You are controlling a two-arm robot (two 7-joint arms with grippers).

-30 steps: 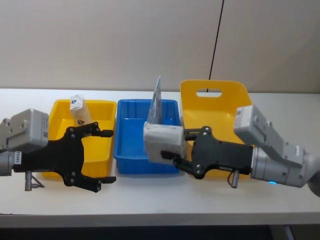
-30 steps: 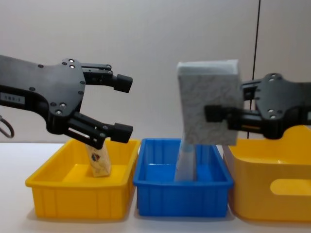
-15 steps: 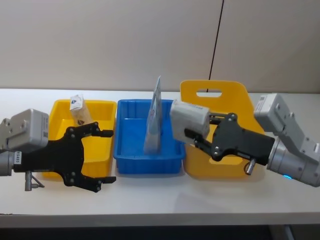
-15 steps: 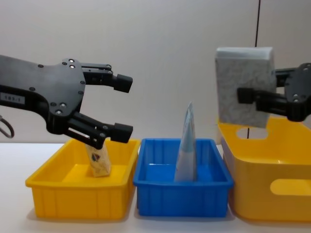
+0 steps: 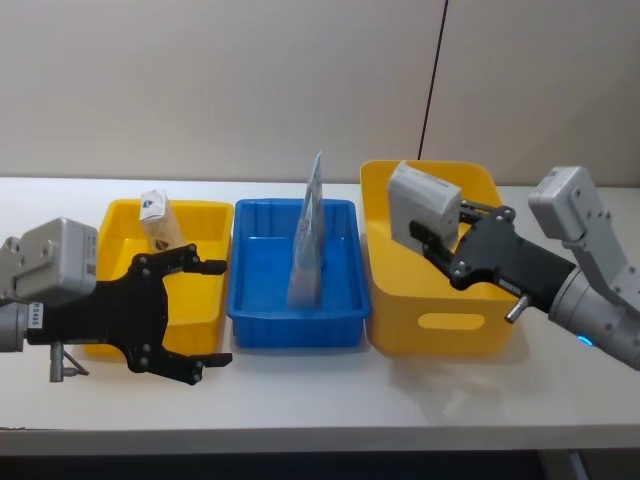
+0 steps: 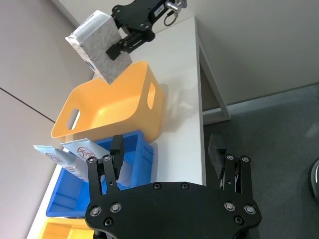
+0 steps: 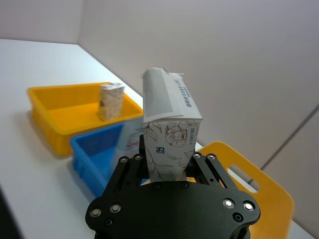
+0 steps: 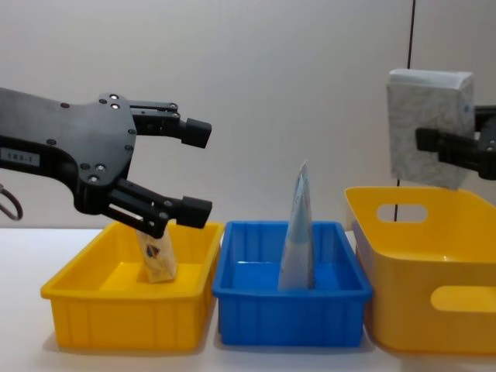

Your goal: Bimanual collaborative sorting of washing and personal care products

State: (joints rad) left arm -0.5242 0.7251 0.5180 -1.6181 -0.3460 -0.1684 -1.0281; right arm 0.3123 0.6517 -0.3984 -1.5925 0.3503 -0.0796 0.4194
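Hanging above the handled yellow bin [image 5: 440, 330], which stood just right of the blue bin [image 5: 290, 325], the soft pack [image 5: 424, 205] was pinched at its lower end by the right gripper [image 5: 443, 232], fingers closed on it. This high, clear hold probably served a release into that bin. The pack was a rectangular, film-wrapped block with a grey floral speckle and a small blue mark.

Inside the blue bin two pale blue tubes [image 5: 308, 250] stood upright, each tapering to a flat crimped top.

Left of the blue bin, touching it, a shallow yellow bin [image 5: 190, 205] held a small beige packet [image 5: 158, 222], also on end. The bins were smooth moulded plastic.

The left gripper [image 5: 216, 313] hovered at that shallow bin's near side — fingers spread wide, holding nothing — likely waiting its turn.
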